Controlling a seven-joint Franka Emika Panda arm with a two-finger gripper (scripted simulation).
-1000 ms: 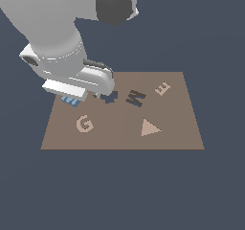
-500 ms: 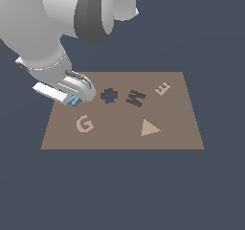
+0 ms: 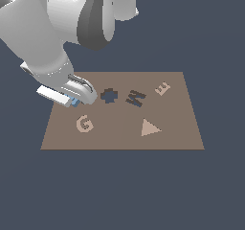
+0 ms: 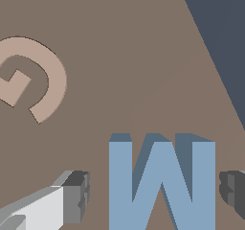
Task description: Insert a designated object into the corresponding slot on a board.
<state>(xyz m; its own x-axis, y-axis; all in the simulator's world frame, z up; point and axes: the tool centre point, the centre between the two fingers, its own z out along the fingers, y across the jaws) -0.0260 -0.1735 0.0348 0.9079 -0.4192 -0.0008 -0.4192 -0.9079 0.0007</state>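
Gripper [image 4: 152,193] first: wrist view shows the two fingertips [image 4: 74,195] standing either side of the blue M block [image 4: 160,183], a clear gap on both sides, so jaws wide open, nothing held yet. Block sits between them, roughly centred, maybe a touch closer to one pad.

In the exterior view the gripper [image 3: 76,99] is low at the left of the frame, over the upper-left corner of the board [image 3: 182,128]. Only a sliver of blue, the block [image 3: 74,102], peeks out under the hand; can't tell from here whether it rests on the board or just at its edge.

Working outward: tan G [image 3: 84,124] just below the gripper, the round scalloped hole [image 3: 109,96] right beside it, then the M slot [image 3: 136,97] near frame centre, tan E [image 3: 162,88] up right, triangle [image 3: 150,128] lower right.

My read: this is the grasp step. To do it well I'd centre the block btwn the pads before closing, close square on the flat outer sides, and get low enough for a firm hold w/o scraping the board. Then lift straight, carry past the scalloped hole, and match the block's rotation to the slot, which sits tilted, before lowering.
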